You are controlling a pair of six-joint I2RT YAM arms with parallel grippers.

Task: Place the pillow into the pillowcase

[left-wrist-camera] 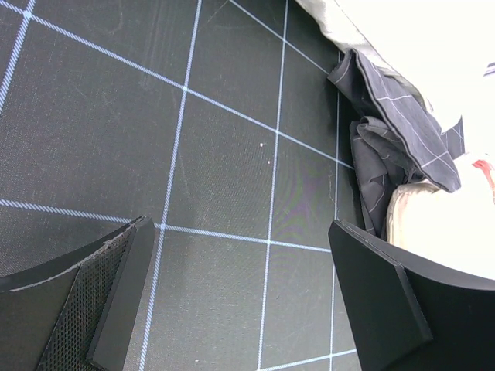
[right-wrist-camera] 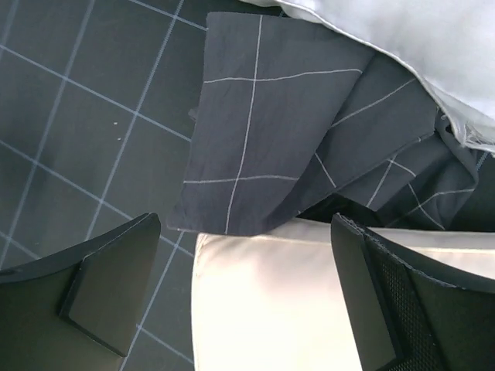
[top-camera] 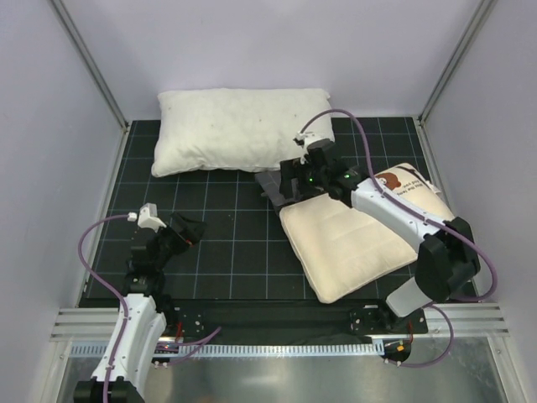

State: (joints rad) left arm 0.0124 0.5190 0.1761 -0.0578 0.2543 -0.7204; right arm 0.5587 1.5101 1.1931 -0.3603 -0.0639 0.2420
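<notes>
The cream pillow [top-camera: 352, 239] lies flat at the right of the mat, its bear print [top-camera: 390, 180] at the far right corner. The dark grey pillowcase [top-camera: 270, 182] is crumpled just beyond the pillow's far left edge. My right gripper [top-camera: 309, 178] hovers over that edge, open. In the right wrist view its jaws [right-wrist-camera: 246, 232] straddle the pillow's corner [right-wrist-camera: 271, 309] with the pillowcase [right-wrist-camera: 263, 131] overlapping it, gripping nothing. My left gripper [top-camera: 186, 228] is open over bare mat at the left. Its jaws [left-wrist-camera: 241, 232] are empty, and the pillowcase [left-wrist-camera: 387, 131] and pillow [left-wrist-camera: 441, 224] show at the right.
A larger plain white pillow [top-camera: 239, 130] lies along the back of the black grid mat [top-camera: 226, 252], touching the pillowcase. White walls and metal posts enclose the mat on three sides. A metal rail [top-camera: 277, 323] runs along the near edge.
</notes>
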